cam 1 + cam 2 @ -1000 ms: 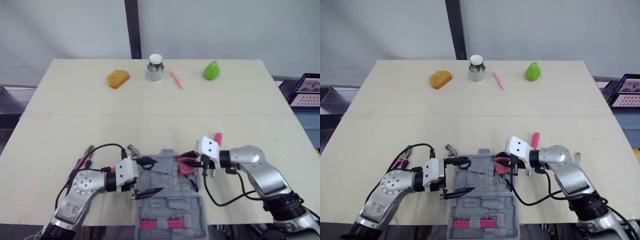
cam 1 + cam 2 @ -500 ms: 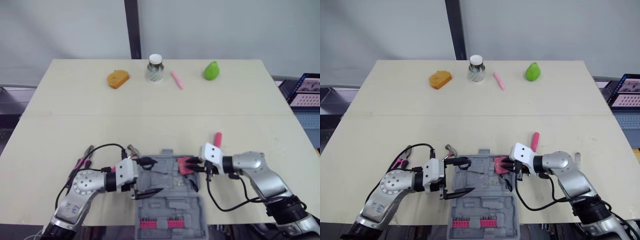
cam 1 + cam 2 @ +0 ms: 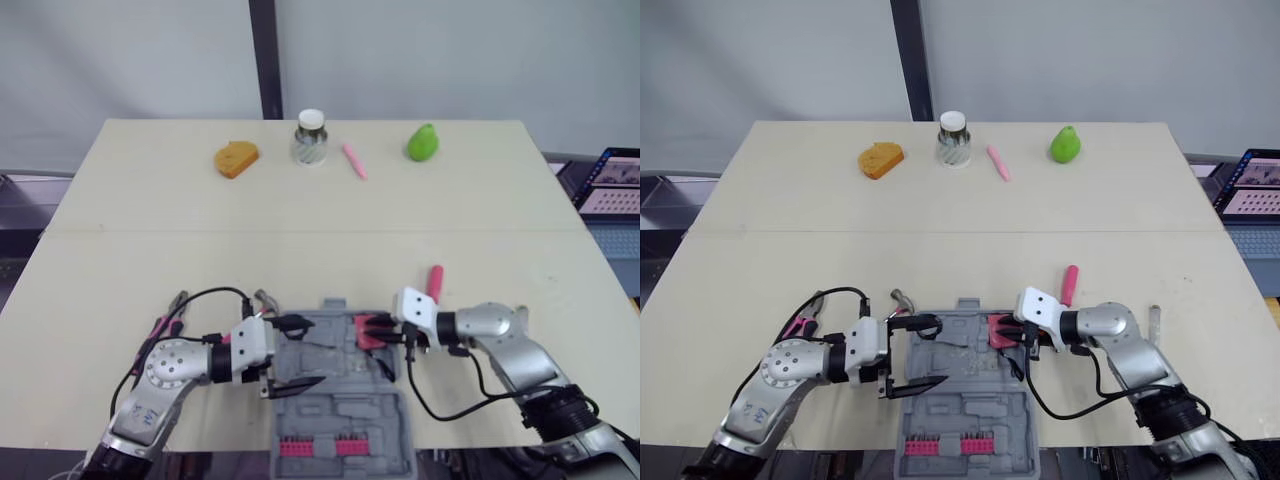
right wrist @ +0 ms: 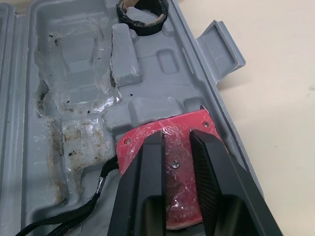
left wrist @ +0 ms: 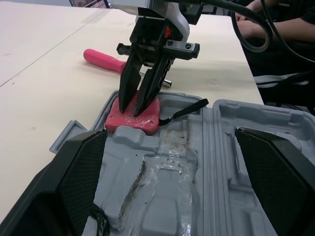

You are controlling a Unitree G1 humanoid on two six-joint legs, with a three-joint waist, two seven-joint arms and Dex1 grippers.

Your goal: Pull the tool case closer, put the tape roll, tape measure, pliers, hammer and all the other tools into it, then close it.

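The grey tool case (image 3: 340,405) lies open at the table's front edge. A red tape measure (image 3: 366,335) rests flat in its far right corner. My right gripper (image 3: 373,325) reaches in from the right, slanting down. Its fingertips (image 4: 152,140) rest on the tape measure's face, open by a narrow gap and not round its sides. A black tape roll (image 4: 142,10) sits in a case pocket. My left gripper (image 3: 300,352) hangs wide open over the case's left part, holding nothing. Pink-handled pliers (image 3: 165,325) lie left of the case. A pink-handled tool (image 3: 433,280) lies to its right.
Along the table's far edge stand an orange bread-shaped thing (image 3: 236,157), a lidded jar (image 3: 311,137), a pink marker (image 3: 354,159) and a green pear (image 3: 423,141). A metal tool head (image 3: 265,298) lies by the case's far left corner. Pink bits (image 3: 320,447) line the case's near half.
My right wrist has dropped, and its fingers have come down onto the tape measure. The tape measure and the left arm have stayed put.
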